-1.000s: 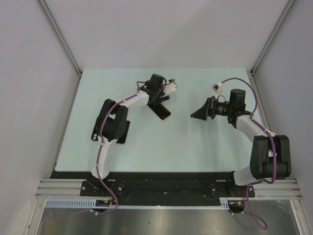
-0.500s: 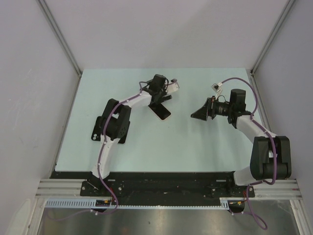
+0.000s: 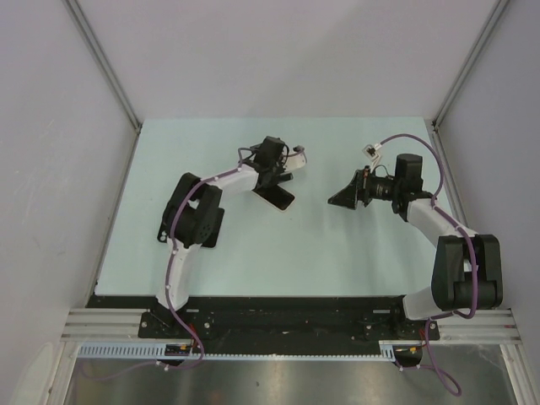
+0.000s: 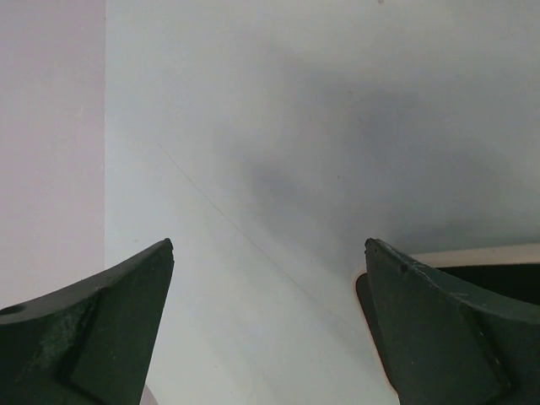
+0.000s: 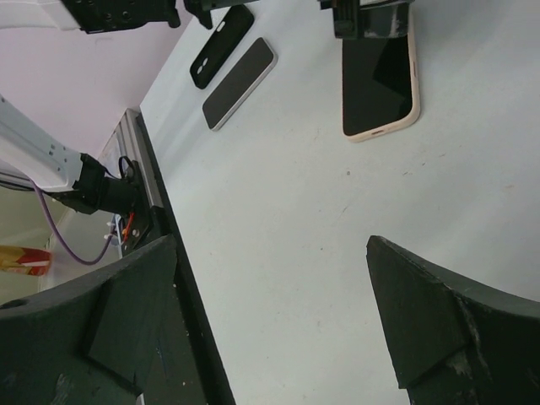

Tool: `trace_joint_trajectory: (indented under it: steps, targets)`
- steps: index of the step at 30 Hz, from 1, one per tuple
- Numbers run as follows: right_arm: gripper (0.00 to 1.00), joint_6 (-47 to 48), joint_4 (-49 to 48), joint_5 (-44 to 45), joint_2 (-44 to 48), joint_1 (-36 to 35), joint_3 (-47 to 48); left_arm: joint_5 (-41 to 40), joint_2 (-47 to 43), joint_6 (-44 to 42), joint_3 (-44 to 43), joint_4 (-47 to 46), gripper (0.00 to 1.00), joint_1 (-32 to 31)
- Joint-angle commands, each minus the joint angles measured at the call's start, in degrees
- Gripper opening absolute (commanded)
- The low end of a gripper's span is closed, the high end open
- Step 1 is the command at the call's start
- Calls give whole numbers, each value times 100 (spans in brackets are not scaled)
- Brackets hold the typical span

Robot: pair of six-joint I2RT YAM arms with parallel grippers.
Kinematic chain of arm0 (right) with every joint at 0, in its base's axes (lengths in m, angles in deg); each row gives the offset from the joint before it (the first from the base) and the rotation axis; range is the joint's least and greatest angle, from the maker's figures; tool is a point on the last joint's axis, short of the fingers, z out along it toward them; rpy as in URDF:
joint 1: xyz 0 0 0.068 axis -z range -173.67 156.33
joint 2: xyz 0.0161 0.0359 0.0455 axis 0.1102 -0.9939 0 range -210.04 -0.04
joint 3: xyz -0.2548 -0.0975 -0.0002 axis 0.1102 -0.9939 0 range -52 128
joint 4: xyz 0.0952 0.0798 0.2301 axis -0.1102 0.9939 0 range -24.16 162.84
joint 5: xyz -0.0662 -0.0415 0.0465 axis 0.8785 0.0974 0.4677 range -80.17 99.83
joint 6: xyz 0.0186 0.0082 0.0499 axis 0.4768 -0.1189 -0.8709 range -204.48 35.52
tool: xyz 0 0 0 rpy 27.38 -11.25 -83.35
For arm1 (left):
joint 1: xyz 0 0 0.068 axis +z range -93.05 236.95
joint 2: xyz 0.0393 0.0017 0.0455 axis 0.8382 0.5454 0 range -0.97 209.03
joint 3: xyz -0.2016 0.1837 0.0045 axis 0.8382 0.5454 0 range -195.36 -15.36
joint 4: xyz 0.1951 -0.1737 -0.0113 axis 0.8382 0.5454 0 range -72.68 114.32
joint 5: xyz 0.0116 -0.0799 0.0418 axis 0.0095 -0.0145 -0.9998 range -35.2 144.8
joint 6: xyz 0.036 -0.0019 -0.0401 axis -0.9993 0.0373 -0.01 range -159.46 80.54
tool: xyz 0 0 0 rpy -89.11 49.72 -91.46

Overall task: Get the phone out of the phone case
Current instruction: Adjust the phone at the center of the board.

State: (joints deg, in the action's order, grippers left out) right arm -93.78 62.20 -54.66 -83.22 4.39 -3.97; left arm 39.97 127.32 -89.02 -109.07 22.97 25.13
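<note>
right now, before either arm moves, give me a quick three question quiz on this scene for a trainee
1. True or false: the right gripper is shut on the dark-screened phone in the cream case.
2. In the right wrist view, how many phones lie on the pale green table? A one, B two, C four.
3. Which gripper is nearer the cased phone?
Key: 1 false, it is open and empty. 2 B. 3 the left gripper.
</note>
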Motion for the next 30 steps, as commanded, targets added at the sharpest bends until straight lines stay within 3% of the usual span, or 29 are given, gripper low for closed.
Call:
trace_joint_trajectory:
  steps: [1,11,20,27,30]
  targets:
    - [100,174,12,42,205,-52,128,76,-681,8,555,805,100,8]
    - [100,183,39,59,276,-44,119,1262,-1341,61,1486,1526,100,0]
    - [100,218,65,68,258,-44,119,2053,-1578,307,1181,1887,100,148]
    - [100,288,100,94,276,-44,119,3388,-2044,-1423,1066,2861,100,324]
    - [100,315,118,94,302,-53,119,3566,-2019,-1907,1022,3117,100,395]
